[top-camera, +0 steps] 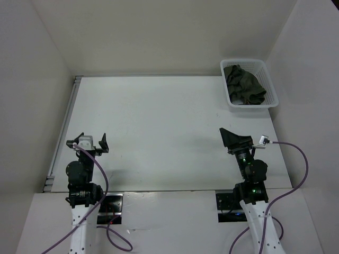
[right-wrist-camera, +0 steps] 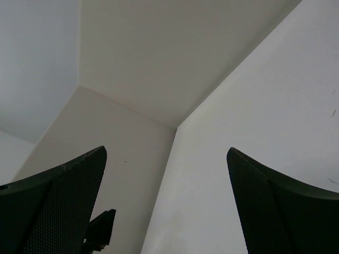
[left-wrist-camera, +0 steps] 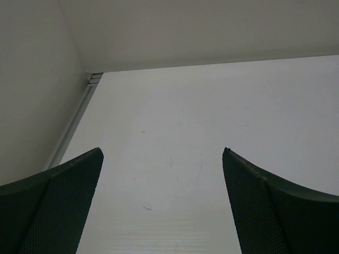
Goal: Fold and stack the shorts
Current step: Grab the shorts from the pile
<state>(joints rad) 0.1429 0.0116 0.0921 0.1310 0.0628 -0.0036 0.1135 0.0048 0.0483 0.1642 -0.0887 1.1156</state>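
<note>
The dark olive-green shorts (top-camera: 244, 84) lie crumpled inside the white lattice basket (top-camera: 253, 105) at the table's far right corner. My left gripper (top-camera: 89, 142) hovers near the front left of the table, far from the basket. Its jaws are open with only bare white table between them (left-wrist-camera: 162, 159). My right gripper (top-camera: 233, 139) is at the front right, roughly a third of the table's depth short of the basket and rolled onto its side. It is open and holds nothing (right-wrist-camera: 167, 153). Neither wrist view shows the shorts.
White walls close in the table (top-camera: 169, 121) at the back and on both sides. A metal rail (top-camera: 63, 132) runs along the table's left edge. A small dark part (right-wrist-camera: 100, 228) shows low in the right wrist view; I cannot tell what it is.
</note>
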